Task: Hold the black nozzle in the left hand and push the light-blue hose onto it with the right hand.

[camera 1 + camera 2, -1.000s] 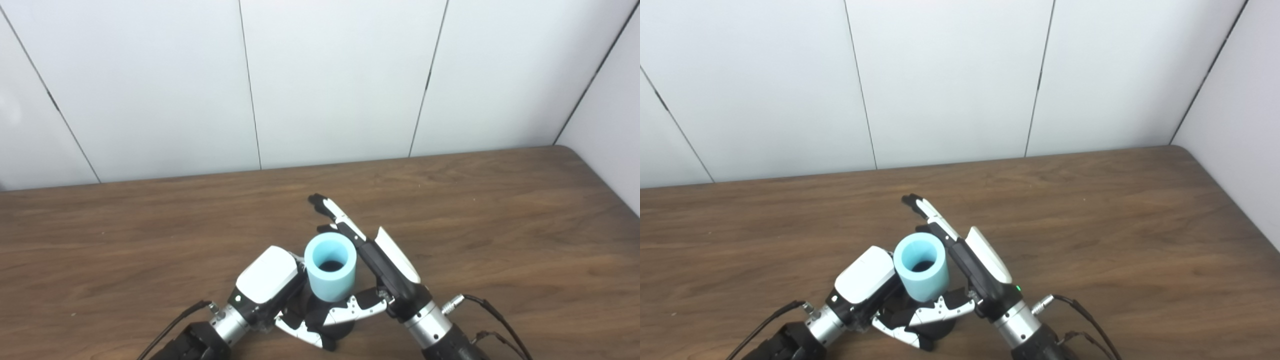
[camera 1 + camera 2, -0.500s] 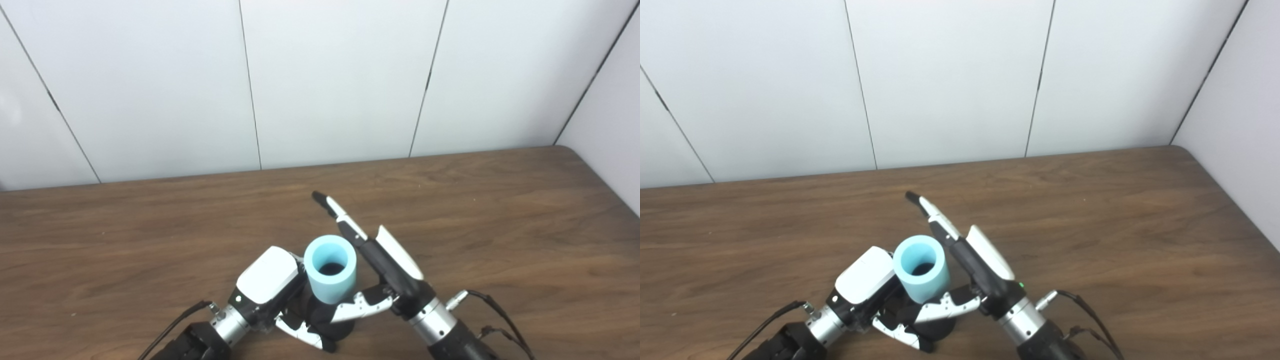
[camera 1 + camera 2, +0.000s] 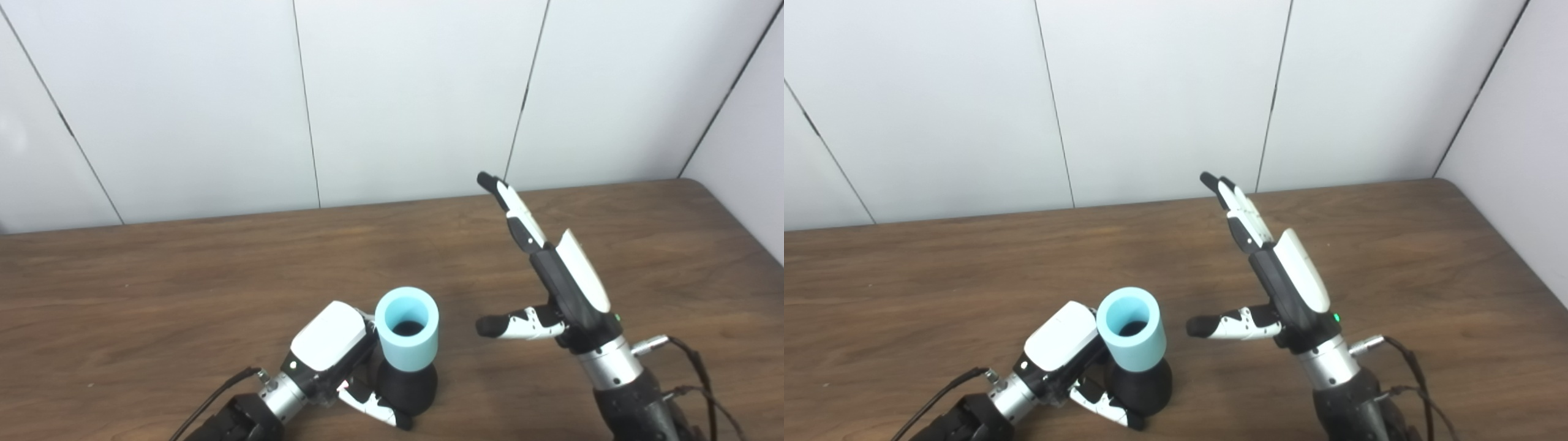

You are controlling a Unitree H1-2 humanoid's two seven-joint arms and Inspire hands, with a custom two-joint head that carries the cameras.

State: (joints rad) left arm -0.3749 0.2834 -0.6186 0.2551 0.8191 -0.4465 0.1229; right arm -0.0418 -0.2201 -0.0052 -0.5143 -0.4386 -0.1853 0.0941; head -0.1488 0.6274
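The fingers (image 3: 512, 208) of my right hand (image 3: 560, 282) are stretched out straight and close side by side, pointing up and away toward the wall (image 3: 404, 98), and my thumb (image 3: 511, 324) sticks out sideways to the left, well apart from them. Nothing lies between thumb and fingers; this hand holds nothing and touches nothing, and it stands raised over the table (image 3: 643, 257), clear to the right of the hose.

My left hand (image 3: 334, 352) is low near the front edge of the table, its white back turned up. Its fingers curl under and around the black nozzle (image 3: 407, 389), with one white-and-black fingertip (image 3: 383, 416) showing in front of the nozzle's rounded base. Most of the fingers are hidden beneath the hand, so I cannot tell how tightly they press, but they are wrapped on the nozzle.

The light-blue hose (image 3: 407, 337) is a short, thick-walled tube standing with its open mouth up, tilted slightly toward the camera. Its lower end sits on top of the nozzle, and the dark inside of it shows through the opening. Its left side is just beside my left hand. My right thumb tip is near it but apart.

Cables (image 3: 692, 367) run from both wrists down toward the bottom edge.
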